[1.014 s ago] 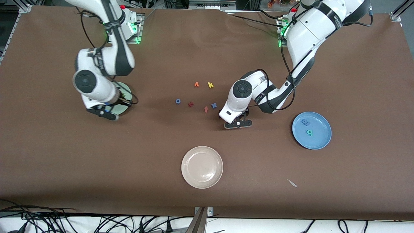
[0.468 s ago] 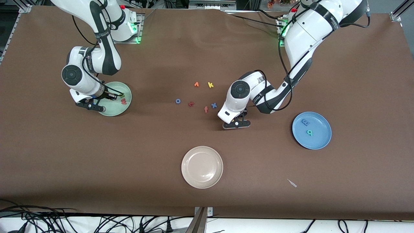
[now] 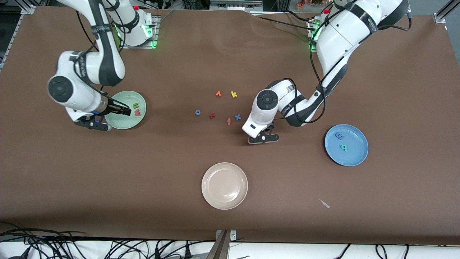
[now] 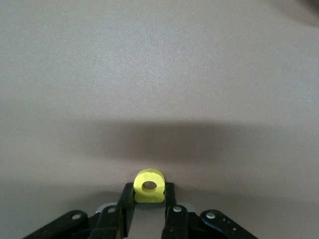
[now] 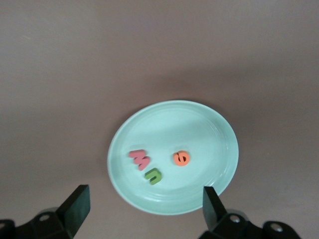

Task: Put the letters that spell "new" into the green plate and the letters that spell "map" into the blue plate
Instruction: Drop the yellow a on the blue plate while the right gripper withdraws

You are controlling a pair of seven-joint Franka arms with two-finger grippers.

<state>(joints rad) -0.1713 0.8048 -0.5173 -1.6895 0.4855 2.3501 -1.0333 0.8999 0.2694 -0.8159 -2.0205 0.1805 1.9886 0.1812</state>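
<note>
My right gripper [image 5: 144, 209], withdrawn and agape above the green plate [image 3: 124, 124]; left gripper [image 4: 148, 211] clamping yellow a [image 4: 149, 186] near blue x [image 3: 237, 117].

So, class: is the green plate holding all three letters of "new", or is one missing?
All three. The green plate holds the salmon w, green n and orange e, seen from the right wrist.

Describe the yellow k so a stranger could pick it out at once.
Start at the loose cluster of small foam letters mid-table, between the green plate and the blue plate. The yellow k lies in the pair farthest from the front camera, beside an orange letter. It is the cluster's only yellow piece.
</note>
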